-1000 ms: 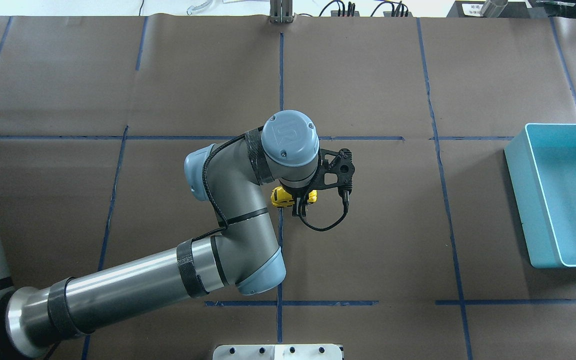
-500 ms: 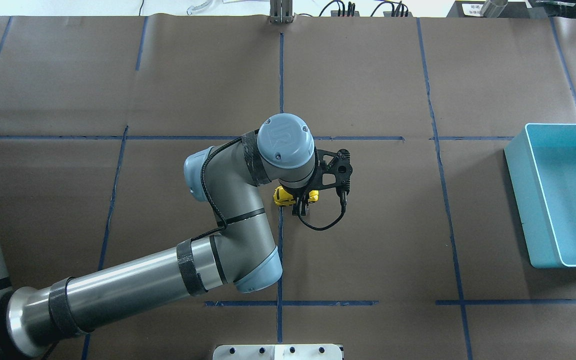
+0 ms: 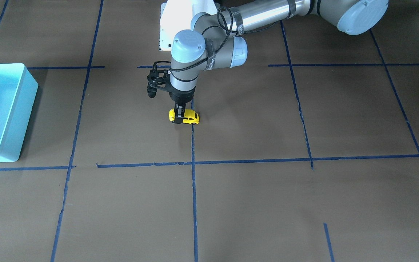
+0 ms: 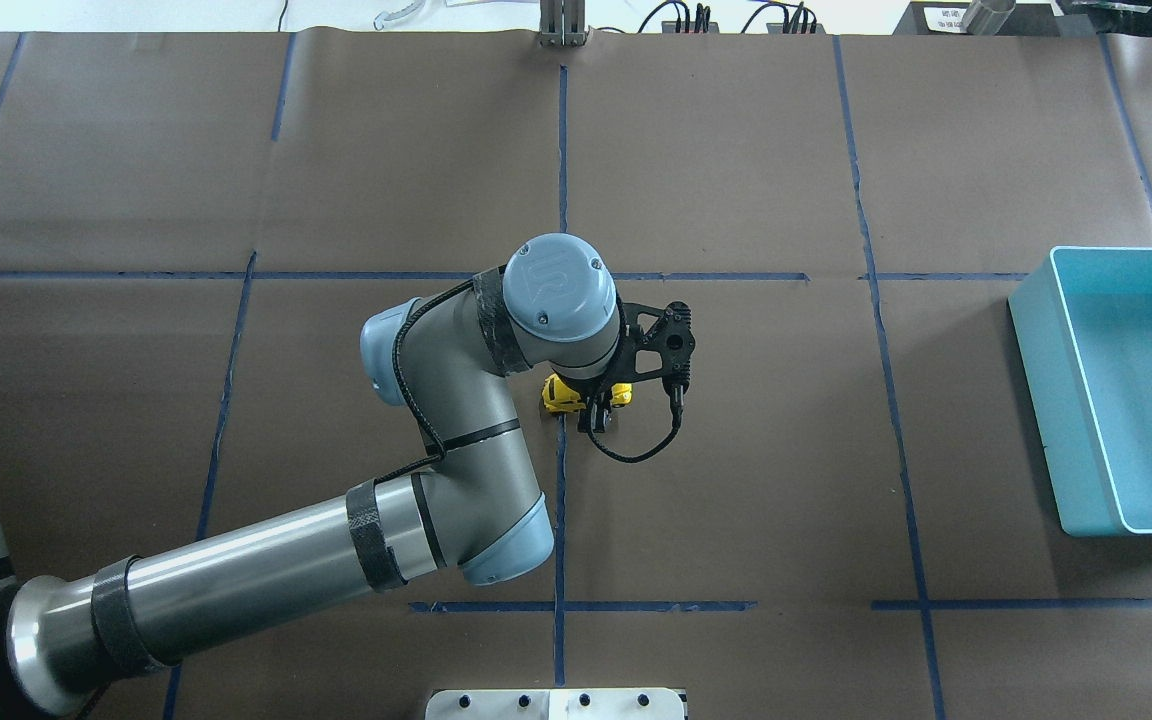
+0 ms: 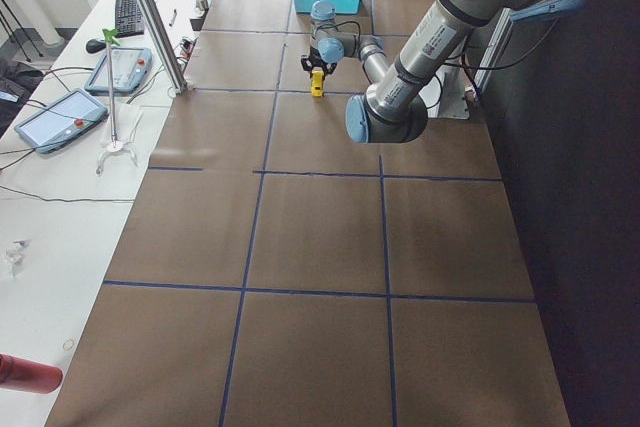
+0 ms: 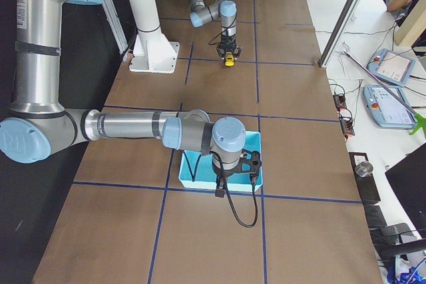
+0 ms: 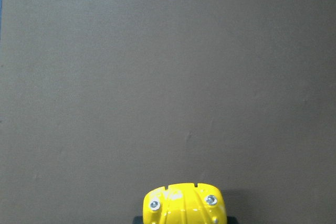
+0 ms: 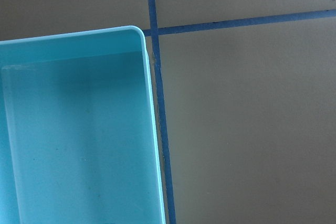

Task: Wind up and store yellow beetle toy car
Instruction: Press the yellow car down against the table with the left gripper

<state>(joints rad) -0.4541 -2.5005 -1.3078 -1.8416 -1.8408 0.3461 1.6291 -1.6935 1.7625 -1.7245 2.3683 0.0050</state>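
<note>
The yellow beetle toy car (image 3: 187,116) stands on its wheels on the brown table near the middle blue tape line. My left gripper (image 3: 179,113) points straight down and is shut on the car, its fingers pinching the car's sides. In the overhead view the car (image 4: 560,395) pokes out from under the left wrist and gripper (image 4: 596,408). The left wrist view shows only the car's rounded end (image 7: 184,203) at the bottom edge. My right gripper (image 6: 219,189) hangs over the light blue bin (image 6: 193,161); I cannot tell whether it is open or shut.
The light blue bin (image 4: 1041,400) is empty and sits at the table's right edge in the overhead view; its corner (image 8: 149,98) fills the left part of the right wrist view. Blue tape lines divide the brown table cover (image 3: 253,203). The robot's white base plate (image 4: 556,703) is at the near edge.
My left gripper has come down a little, with the yellow car still between its fingers. The bin has not moved.
</note>
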